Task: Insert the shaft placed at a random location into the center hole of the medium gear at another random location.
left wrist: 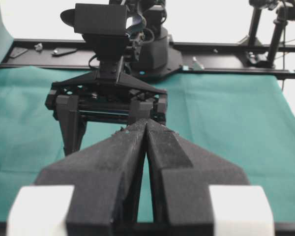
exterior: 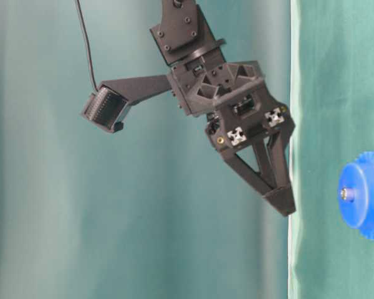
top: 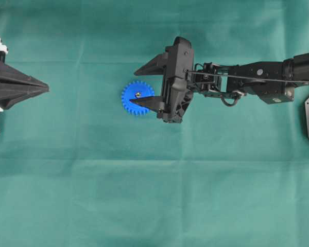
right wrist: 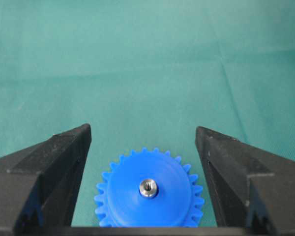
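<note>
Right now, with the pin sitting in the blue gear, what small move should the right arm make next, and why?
Probably lift the right gripper straight up and back, away from the medium gear. The shaft already stands in the center hole, and the jaws are wide open on either side, holding nothing. One finger hangs over the gear, so a sideways move might knock it.

From my remote station it looked like a robotics lab: a green cloth (top: 154, 206) covered the whole table, black metal rails (left wrist: 226, 69) and camera stands (left wrist: 278, 29) bounded its far edge, and a plain white wall stood behind them.
</note>
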`<state>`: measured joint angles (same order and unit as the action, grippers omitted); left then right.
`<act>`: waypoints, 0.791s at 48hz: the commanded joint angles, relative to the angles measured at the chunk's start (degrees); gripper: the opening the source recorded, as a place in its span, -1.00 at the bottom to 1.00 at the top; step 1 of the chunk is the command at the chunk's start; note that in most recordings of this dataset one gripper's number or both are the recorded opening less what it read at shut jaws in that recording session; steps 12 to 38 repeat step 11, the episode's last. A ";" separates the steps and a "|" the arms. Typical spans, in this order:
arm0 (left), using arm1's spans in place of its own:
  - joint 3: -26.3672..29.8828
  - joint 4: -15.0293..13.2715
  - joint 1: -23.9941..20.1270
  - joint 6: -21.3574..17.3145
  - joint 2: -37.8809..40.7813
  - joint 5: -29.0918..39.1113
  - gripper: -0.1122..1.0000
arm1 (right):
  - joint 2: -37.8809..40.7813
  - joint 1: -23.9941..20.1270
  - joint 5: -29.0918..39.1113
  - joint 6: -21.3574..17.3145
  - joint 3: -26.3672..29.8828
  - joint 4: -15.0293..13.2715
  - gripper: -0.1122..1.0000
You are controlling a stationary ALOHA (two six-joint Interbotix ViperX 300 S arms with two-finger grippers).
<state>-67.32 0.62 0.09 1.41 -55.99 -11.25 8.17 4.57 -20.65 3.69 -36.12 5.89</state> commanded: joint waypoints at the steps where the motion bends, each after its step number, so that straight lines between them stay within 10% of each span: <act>1: 1.05 0.09 0.09 0.00 0.44 -0.18 -0.80 | -2.02 0.09 0.18 0.62 0.09 -0.09 0.71; 38: 1.05 0.09 0.18 0.09 0.44 -0.18 -0.80 | -4.75 0.09 -0.09 0.35 -3.25 0.18 0.71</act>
